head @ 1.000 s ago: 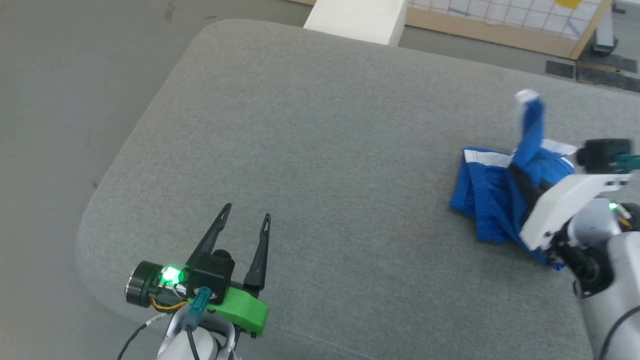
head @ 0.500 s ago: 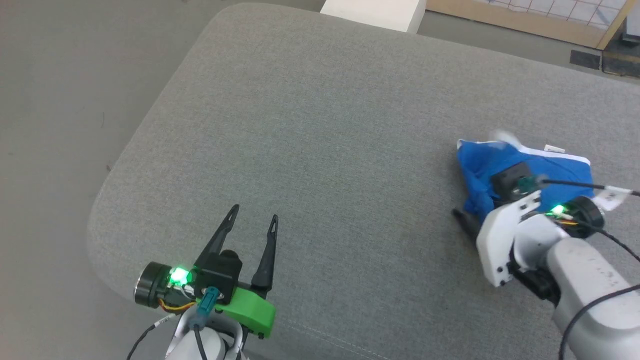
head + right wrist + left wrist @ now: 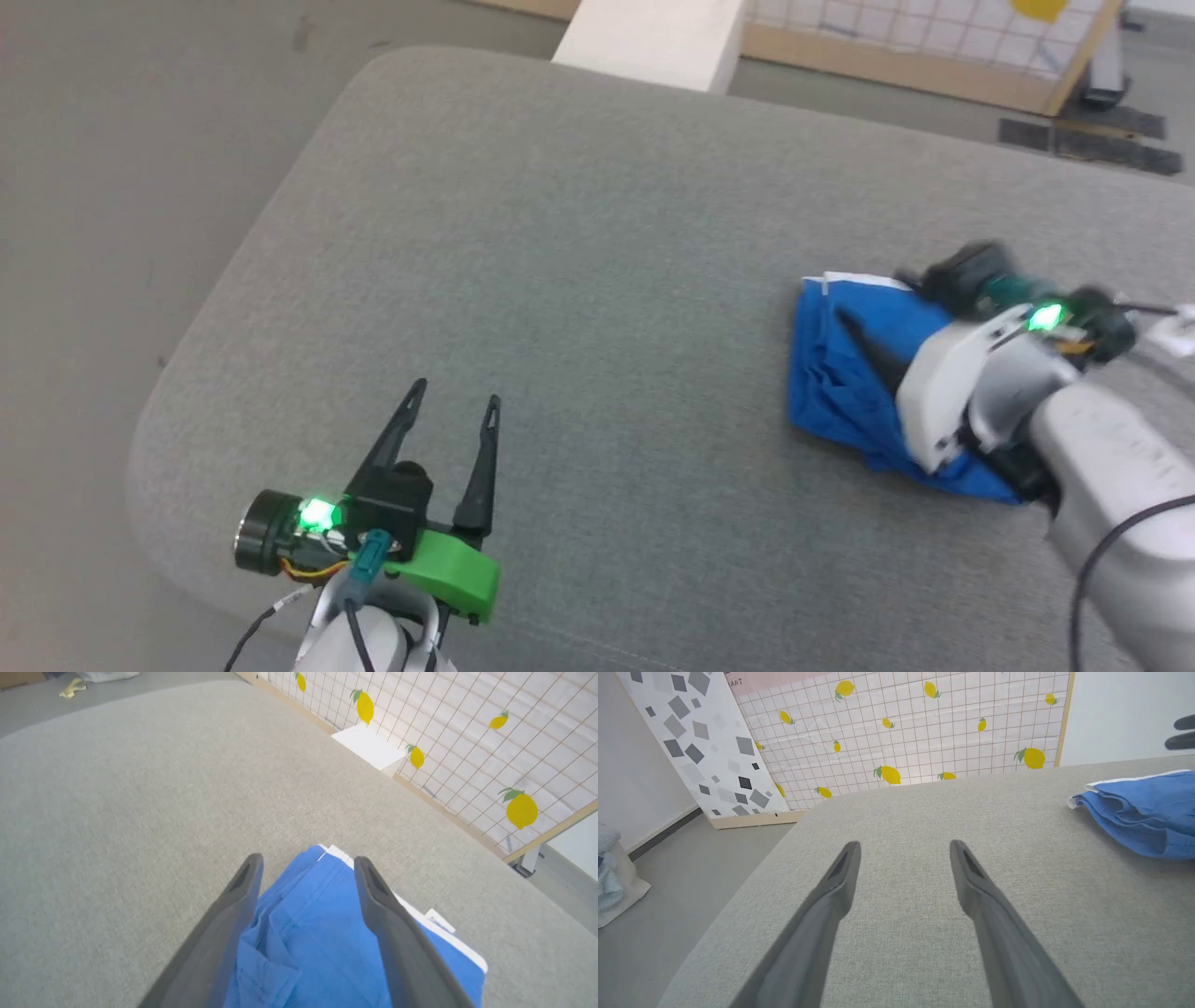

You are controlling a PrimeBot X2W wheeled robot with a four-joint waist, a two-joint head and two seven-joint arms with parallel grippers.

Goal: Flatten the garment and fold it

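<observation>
On the right side of the grey woven-fabric table (image 3: 560,280), one small bright blue soft garment (image 3: 840,392) with white trim lies rumpled under the right hand (image 3: 308,859).

That hand's two long dark fingers are spread wide over the creased, layered cloth, gripping nothing; whether they press it I cannot tell. A small white sewn-in label (image 3: 439,920) pokes out by the white edge, too small to read. The left hand (image 3: 457,392) hovers well apart over bare table, its two fingers parted and empty. Behind stands one white grid panel printed with yellow lemons (image 3: 924,732), wood-framed, beside one board of grey squares (image 3: 691,742); the letters "ANT" show on a cut-off pink strip (image 3: 784,679).
</observation>
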